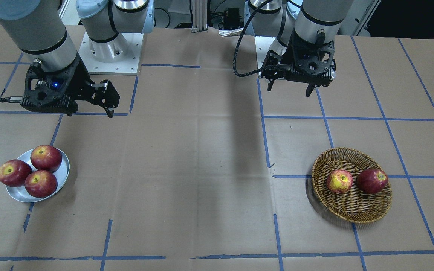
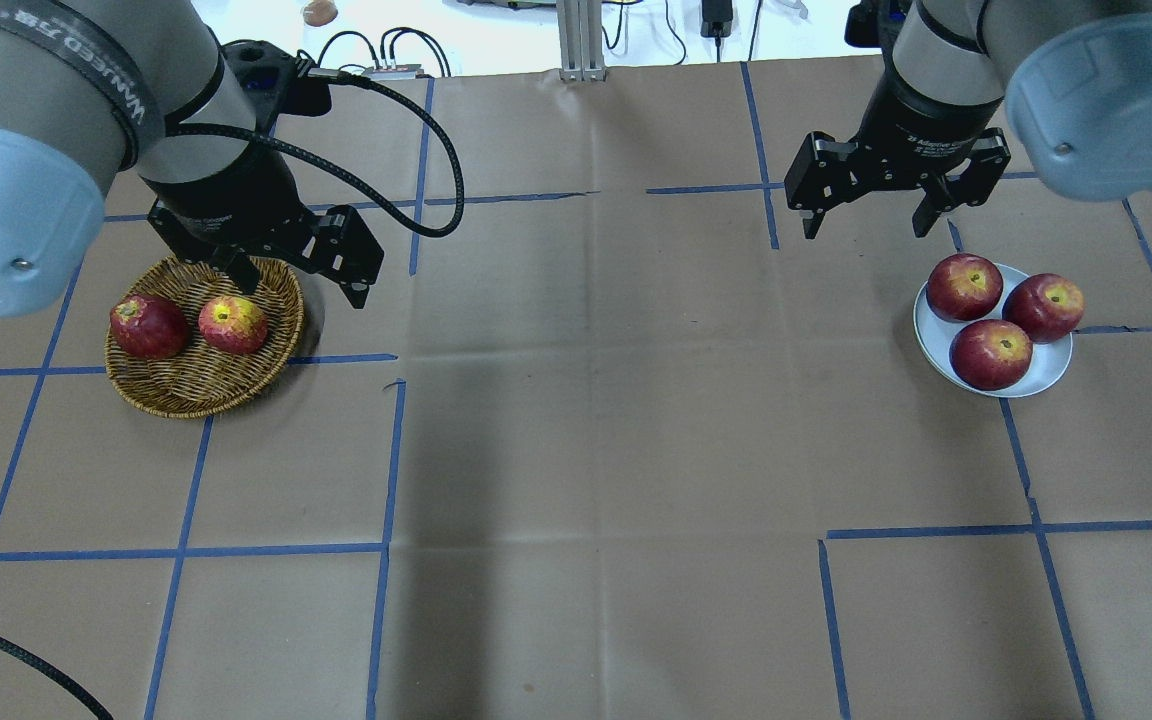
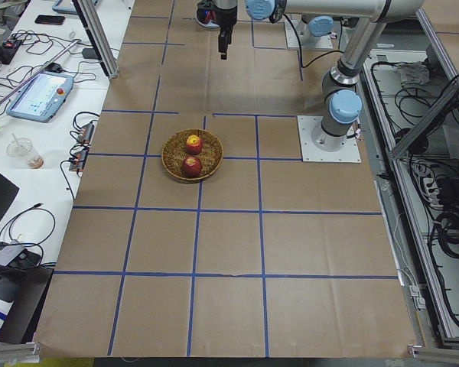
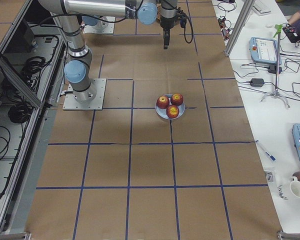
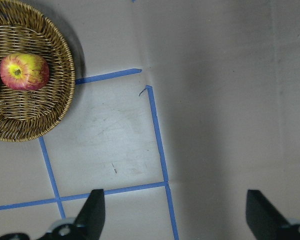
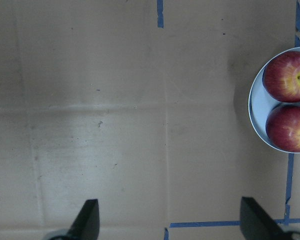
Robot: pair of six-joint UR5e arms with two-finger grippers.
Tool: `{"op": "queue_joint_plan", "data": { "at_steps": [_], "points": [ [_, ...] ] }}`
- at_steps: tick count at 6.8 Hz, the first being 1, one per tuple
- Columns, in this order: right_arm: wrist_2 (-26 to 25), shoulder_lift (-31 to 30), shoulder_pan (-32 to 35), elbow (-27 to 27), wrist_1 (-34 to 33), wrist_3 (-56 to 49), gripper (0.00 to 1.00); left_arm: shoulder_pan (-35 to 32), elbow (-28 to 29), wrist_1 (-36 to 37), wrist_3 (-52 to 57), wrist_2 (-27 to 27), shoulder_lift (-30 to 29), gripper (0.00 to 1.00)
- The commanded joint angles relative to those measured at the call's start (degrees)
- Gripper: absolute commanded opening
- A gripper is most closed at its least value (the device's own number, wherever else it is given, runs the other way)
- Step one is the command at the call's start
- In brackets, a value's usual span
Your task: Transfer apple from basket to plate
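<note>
apple (image 2: 233, 324) stem dimple up, basket's (image 2: 198, 392) 2 o'clock in overhead view, left claw (image 2: 301, 285) wide, right claw (image 2: 866, 230) wide, over bench (image 2: 586, 450)

One camera stands across the counter (image 1: 217, 169) from the robot, facing it and looking steeply down. Another sits behind the robot's shoulders, looking forward and down. Both take in the basket (image 1: 352, 207) and the plate (image 1: 63, 174), on swapped sides. Two more hang high and far off at the counter's ends, looking along it: the left-end one shows the basket, the right-end one the plate. Each wrist camera looks straight down from close by, one past the left pincer (image 5: 175, 200) toward the basket's edge, the other past the right pincer (image 6: 169, 210) toward the plate's rim.
</note>
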Motion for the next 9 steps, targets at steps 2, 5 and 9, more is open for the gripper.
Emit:
{"op": "queue_joint_plan", "data": {
  "at_steps": [2, 5, 9],
  "points": [
    [0.00, 0.00, 0.00, 0.00, 0.00, 0.00, 1.00, 0.06, 0.62, 0.04, 0.47, 0.77, -0.09, 1.00],
    [0.00, 0.08, 0.00, 0.00, 0.00, 0.00, 1.00, 0.85, -0.35, 0.56, -0.15, 0.77, -0.61, 1.00],
    [0.00, 0.00, 0.00, 0.00, 0.00, 0.00, 1.00, 12.68, -1.13, 1.96, 15.44, 0.86, -2.71, 0.99]
  ]
}}
